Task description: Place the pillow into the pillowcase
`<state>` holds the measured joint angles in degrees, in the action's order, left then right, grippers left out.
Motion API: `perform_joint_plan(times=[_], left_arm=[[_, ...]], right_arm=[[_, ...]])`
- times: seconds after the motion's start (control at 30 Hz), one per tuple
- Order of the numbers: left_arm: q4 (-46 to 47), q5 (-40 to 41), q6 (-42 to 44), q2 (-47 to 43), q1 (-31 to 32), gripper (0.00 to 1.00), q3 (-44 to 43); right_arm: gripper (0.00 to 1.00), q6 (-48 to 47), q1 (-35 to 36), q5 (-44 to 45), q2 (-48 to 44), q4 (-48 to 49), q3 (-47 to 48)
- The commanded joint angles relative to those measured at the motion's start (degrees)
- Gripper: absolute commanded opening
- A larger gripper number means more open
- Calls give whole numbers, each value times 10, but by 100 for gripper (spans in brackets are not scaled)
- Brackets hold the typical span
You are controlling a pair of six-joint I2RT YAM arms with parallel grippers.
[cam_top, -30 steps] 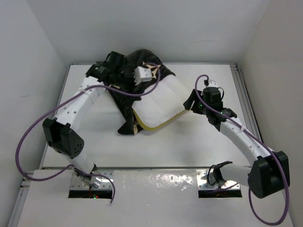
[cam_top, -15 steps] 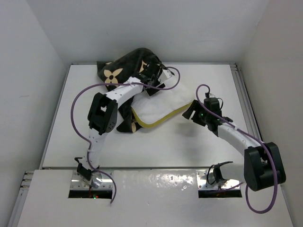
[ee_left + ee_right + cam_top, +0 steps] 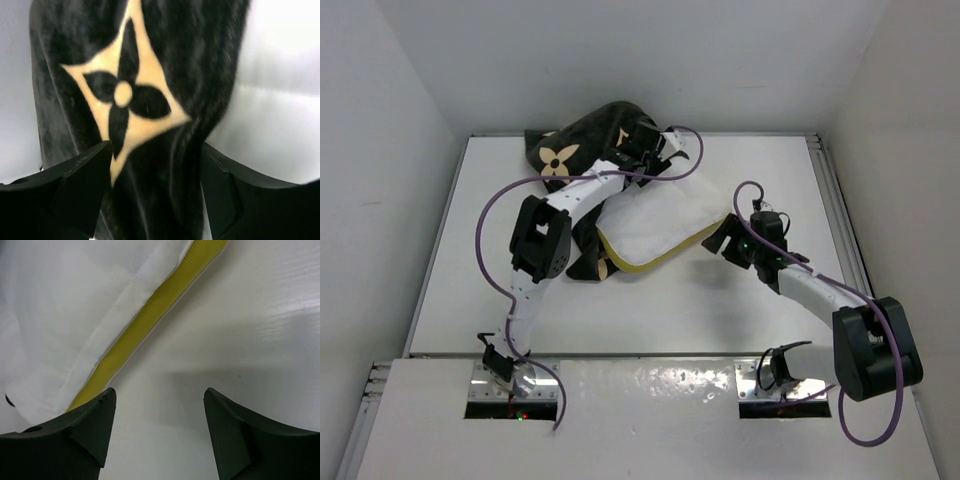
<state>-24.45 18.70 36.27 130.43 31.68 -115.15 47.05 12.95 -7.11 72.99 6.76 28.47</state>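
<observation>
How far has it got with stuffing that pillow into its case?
Partly done: the far end of the pillow sits inside the pillowcase, but a large part, with its yellow band, lies out on the table. In hand: nothing is gripped. The left gripper hovers open over the black fabric, and the right gripper is open beside the band. Left: pulling the case over the rest.

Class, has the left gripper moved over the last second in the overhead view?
Yes. The left gripper moved toward the table's far edge, above the pillowcase.
</observation>
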Motion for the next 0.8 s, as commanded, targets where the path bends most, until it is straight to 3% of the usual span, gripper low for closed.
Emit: perform_joint_plan(times=[0.0, 0.07, 0.13, 0.2, 0.33, 0.43, 0.53, 0.57, 0.6, 0.63, 0.77], left_arm=[[1, 13, 0, 34, -11, 68, -38], [5, 11, -4, 46, -11, 64, -38], [12, -1, -12, 47, -13, 36, -38], [6, -31, -25, 43, -13, 0, -46], [-39, -156, -37, -14, -7, 0, -46], [-79, -275, -27, -81, 12, 0, -8], [-134, -356, 0, -135, 32, 0, 27], [-164, -370, 7, -143, 36, 0, 34], [-183, -400, 13, -150, 38, 0, 37], [-200, -424, 17, -151, 37, 0, 34], [-312, -529, 45, -151, 38, 0, 5]], right_arm=[[72, 22, 6, -9, 7, 61, -8], [77, 47, 9, -11, 20, 116, -23], [81, 71, 22, 0, 36, 164, -39], [85, 105, 35, 9, 81, 255, -44], [87, 147, 73, 44, 181, 368, -8], [79, 157, 100, 82, 243, 458, 15], [45, 151, 113, 122, 285, 550, 42], [22, 141, 114, 129, 292, 556, 51], [7, 126, 117, 133, 304, 577, 64], [0, 125, 117, 133, 306, 591, 67], [0, 32, 148, 130, 284, 739, 50]])
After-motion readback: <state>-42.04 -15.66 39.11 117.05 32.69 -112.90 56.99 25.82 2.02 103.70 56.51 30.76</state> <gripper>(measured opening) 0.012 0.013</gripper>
